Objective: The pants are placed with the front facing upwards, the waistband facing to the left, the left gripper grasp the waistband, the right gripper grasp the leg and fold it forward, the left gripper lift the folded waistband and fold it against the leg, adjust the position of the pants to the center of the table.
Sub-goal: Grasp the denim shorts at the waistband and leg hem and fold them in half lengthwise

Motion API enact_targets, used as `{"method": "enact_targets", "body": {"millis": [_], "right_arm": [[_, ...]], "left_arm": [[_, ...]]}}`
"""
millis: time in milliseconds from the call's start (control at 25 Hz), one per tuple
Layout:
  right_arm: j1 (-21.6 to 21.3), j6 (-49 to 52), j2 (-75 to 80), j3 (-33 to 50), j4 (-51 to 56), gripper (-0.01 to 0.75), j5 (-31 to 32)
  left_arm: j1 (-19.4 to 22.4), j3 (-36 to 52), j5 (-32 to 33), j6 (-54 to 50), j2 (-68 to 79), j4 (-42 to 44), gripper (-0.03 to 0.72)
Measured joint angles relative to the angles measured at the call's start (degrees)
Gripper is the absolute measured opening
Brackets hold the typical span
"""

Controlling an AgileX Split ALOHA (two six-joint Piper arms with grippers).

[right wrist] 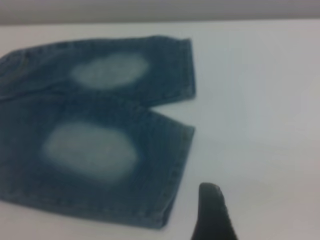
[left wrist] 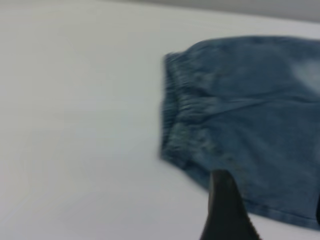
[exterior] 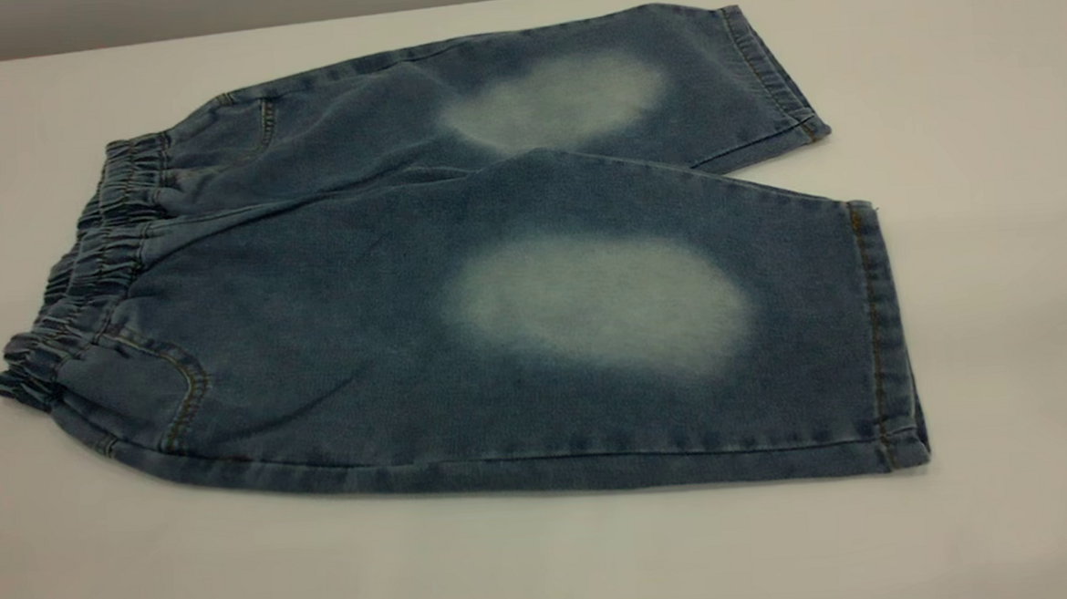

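Observation:
The blue denim pants lie flat on the white table, front up, with a pale oval on each leg. The ruffled waistband is at the left, and the near leg ends in a stitched hem at the right. No gripper shows in the exterior view. In the left wrist view my left gripper hovers open over the pants' near edge, close to the waistband. In the right wrist view my right gripper is open above bare table beside the leg's hem, touching nothing.
Bare white tabletop surrounds the pants on all sides. The table's far edge runs along the back, close behind the far leg.

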Motion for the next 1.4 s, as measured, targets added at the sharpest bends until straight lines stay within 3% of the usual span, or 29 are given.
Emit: {"method": "enact_targets", "body": {"millis": [320,600,840,1000,1200,1400], "right_arm": [[0.00,-8.67,18.98,-0.08,13.59,0.399,-8.74],[0.00,-15.86,33.73,-0.08,23.53,0.399,-15.56],[0.00,-16.86,42.99,-0.08,24.89,0.399,-17.62],[0.12,-17.37,47.42,-0.08,25.06,0.399,-19.85],[0.12,-21.85,51.06,-0.08,28.27,0.399,-22.64],[0.12,-27.66,53.61,-0.08,33.39,0.399,-23.36]], "left_arm": [[0.00,-1.10,-9.76,1.34,23.12,7.79,0.348],[0.24,-2.13,-16.21,-2.21,43.09,9.27,0.330],[6.58,-8.61,-17.17,-3.32,55.36,6.31,0.330],[12.14,-10.38,-17.88,3.00,61.01,-1.13,0.330],[19.26,-10.33,-17.15,17.08,68.91,-16.25,0.330],[27.16,-10.33,-11.04,34.54,78.62,-35.85,0.330]]}}
